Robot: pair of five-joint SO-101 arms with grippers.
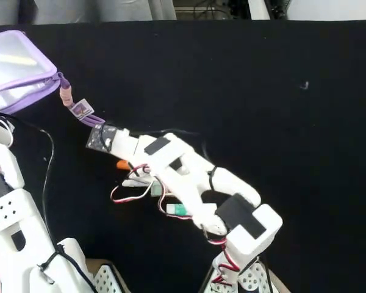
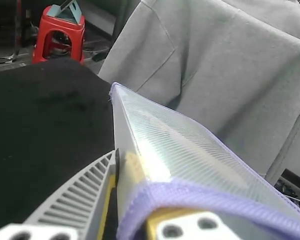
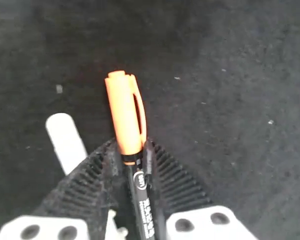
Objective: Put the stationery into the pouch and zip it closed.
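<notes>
High view places the pouch [image 1: 18,64] at the far left of the counter [image 1: 262,91], clamped in the left claw [image 2: 121,167], with a pale yellow stick [image 1: 15,59] showing through its wall. Rightward, the right claw [image 3: 132,150] grips the marker [image 3: 125,110], orange cap leading along the claw's axis. We judge that the pouch lies ahead-left of it; a white stick [image 3: 65,140] rests just beside.

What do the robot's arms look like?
Both arms are chunky white plastic blocks. The right arm has black patches and looping red-and-white wires; the left arm has a thin black cable. The right tool is black and ridged, the left tool pale grey.
</notes>
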